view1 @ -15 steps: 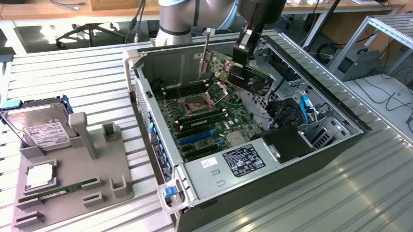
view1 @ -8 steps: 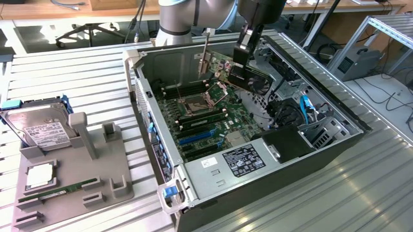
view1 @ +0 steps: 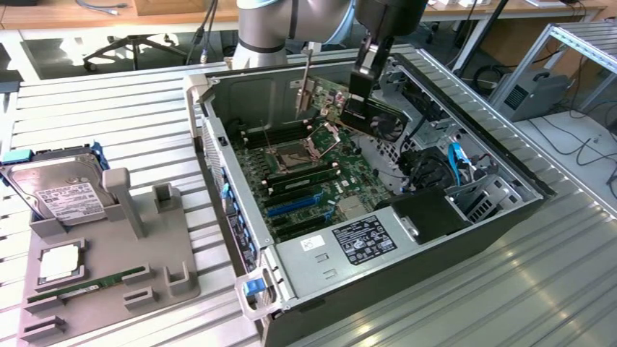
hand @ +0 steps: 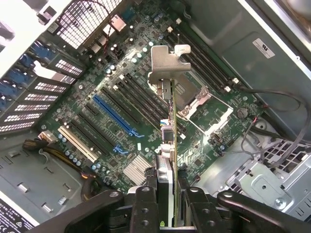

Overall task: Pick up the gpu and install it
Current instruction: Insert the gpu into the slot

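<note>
The gpu (view1: 374,117), a flat black card with a fan and a silver bracket (view1: 306,81) at one end, hangs on edge over the open computer case (view1: 501,170). My gripper (view1: 369,69) is shut on its upper edge. In the wrist view I look down the card edge-on: the gpu (hand: 168,145) runs away from my gripper (hand: 170,216), and its fingers (hand: 145,208) press on both faces. The bracket (hand: 167,65) is at the far end. The card hovers above the board, apart from the long blue slot (hand: 115,115) and the black slots beside it.
On the exterior view's left a grey fixture tray (view1: 144,271) holds a hard drive (view1: 58,189), a green RAM stick (view1: 87,285) and a processor (view1: 60,262). Inside the case are the power supply (view1: 362,242), the open processor socket (view1: 294,155) and blue cables (view1: 453,163).
</note>
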Available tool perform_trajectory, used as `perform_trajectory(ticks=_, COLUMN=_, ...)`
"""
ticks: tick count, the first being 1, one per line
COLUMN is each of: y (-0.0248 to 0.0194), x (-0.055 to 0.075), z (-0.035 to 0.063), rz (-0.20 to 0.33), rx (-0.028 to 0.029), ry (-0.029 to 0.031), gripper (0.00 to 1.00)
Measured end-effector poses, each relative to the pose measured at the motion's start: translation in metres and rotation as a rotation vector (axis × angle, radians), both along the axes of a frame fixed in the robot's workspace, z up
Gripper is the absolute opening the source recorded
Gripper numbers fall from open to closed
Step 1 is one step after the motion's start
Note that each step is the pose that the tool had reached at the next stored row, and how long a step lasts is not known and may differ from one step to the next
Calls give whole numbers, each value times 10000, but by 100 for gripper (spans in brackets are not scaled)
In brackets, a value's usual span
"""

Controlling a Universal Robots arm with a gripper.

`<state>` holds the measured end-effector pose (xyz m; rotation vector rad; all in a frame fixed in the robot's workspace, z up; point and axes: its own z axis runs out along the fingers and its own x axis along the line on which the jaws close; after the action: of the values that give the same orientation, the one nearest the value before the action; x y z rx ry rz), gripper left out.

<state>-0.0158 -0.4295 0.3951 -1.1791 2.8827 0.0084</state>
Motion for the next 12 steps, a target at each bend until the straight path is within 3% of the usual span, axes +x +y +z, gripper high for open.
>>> perform_trajectory(ticks=12, y=0, x=0, z=-1, rz=387, rx=-2, ry=0, gripper=27)
